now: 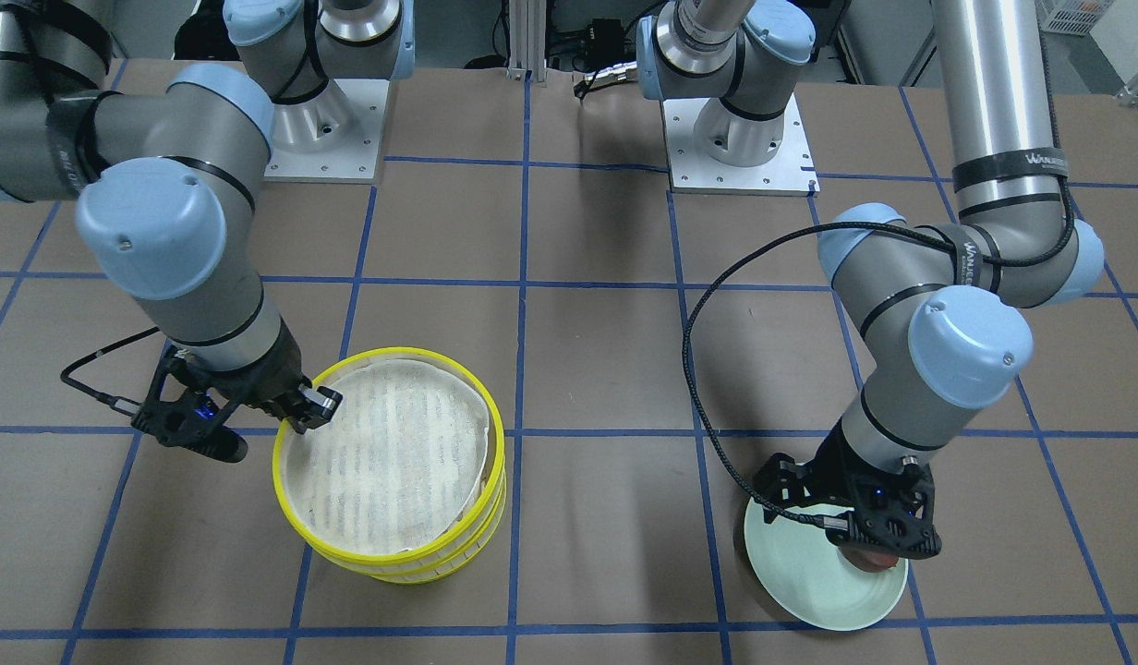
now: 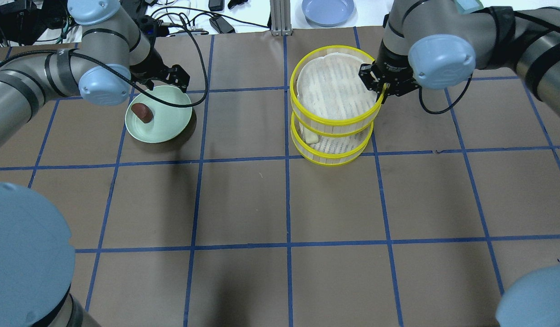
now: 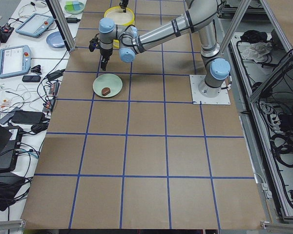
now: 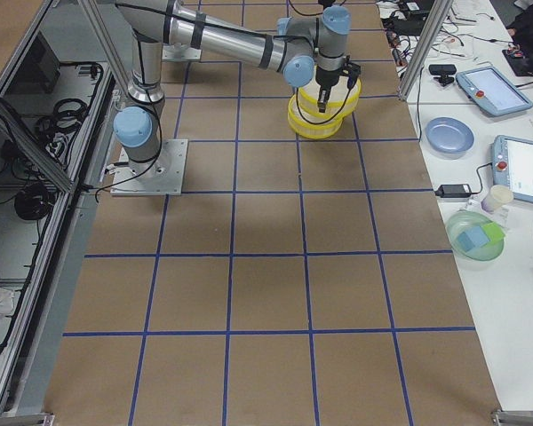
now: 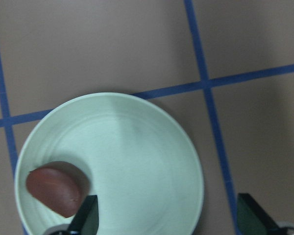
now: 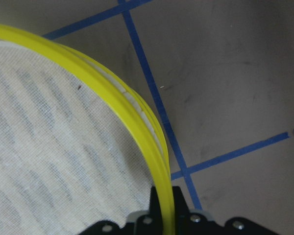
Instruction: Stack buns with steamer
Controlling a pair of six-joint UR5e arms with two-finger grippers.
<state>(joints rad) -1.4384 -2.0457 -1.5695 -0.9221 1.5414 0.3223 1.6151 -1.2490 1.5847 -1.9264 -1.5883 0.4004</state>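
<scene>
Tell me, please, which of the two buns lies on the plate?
The brown bun, on the green plate; the white bun sits in the lower steamer tier.

You see the steamer has a shiny yellow plastic rim and a rough white woven cloth inside. The plate looks smooth and slightly glossy, the brown bun smooth and matt, the worktop matt brown paper.

Right hand has its black fingers clamped either side of the round yellow plastic steamer tier rim. White cloth liner sits inside, and past it is the brown bench with blue tape lines.
</scene>
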